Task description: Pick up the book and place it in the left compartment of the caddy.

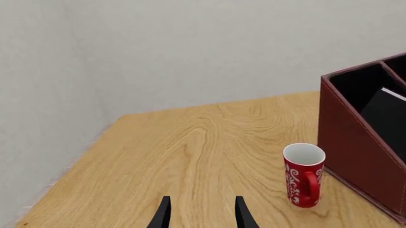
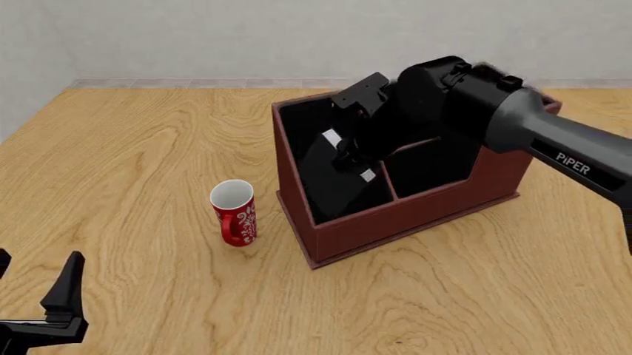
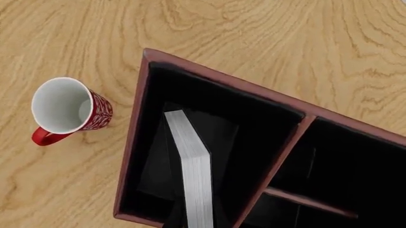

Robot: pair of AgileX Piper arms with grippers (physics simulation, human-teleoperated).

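**Book inside the left compartment, release pending**

White page edges of the book run right under the right wrist camera, so the volume stands on edge, leaning, inside the left compartment of the caddy. From the front it shows as a black slab tilted in that long slot, its lower end toward the near wall and its upper end up by the right gripper. That gripper hangs over the slot among the dividers; its fingertips are black against black lining, so I cannot tell whether they pinch the book or have parted.

By my reading the placing step is nearly finished: the book is within the correct section, not the middle ones. What the next move calls for is a clean letting-go if any hold remains, then a straight lift clear of the rim without snagging the cover or divider.

Beside the caddy's left wall stands a red mug, apart from it. Well away near the table's front edge, the left gripper rests idle, fingers spread, nothing between them.
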